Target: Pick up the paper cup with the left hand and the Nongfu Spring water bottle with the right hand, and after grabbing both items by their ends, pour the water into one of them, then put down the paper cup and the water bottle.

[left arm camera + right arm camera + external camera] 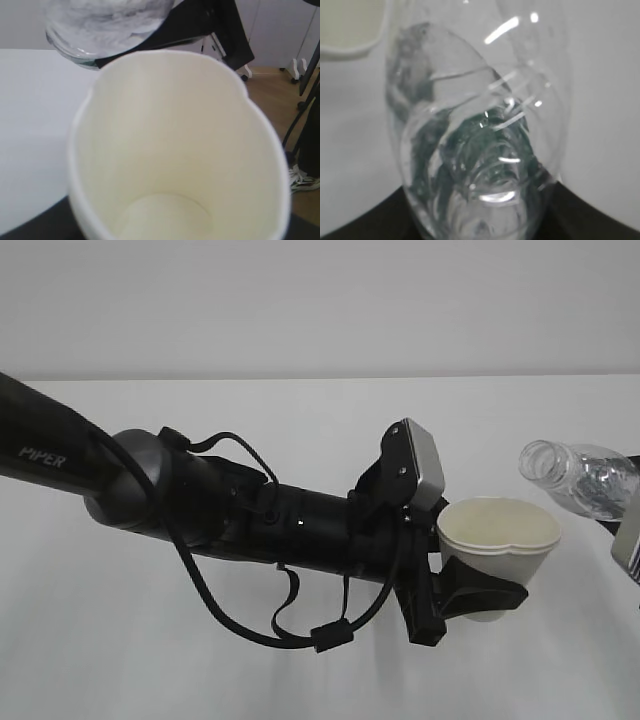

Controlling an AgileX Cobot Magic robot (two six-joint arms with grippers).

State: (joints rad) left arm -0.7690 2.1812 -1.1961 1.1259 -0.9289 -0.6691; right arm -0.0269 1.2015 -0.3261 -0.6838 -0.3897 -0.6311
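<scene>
The paper cup (500, 540) hangs above the white table with my left gripper (478, 588) shut on its lower half, so the rim is squeezed out of round. In the left wrist view the paper cup (180, 150) fills the frame and its bottom looks pale and bare. The Nongfu Spring water bottle (580, 475) lies tilted at the right edge, its open neck pointing left, a little above and beside the cup's rim. My right gripper (480, 220) is shut on the bottle (480, 150) around its upper body. No stream of water shows between the mouth (105, 25) and the cup.
The white table (300, 670) runs to a pale wall at the back. My left arm (200, 500) with its looping cables crosses the middle. Past the table's right edge are a wooden floor (270, 95) and black stands (310, 125).
</scene>
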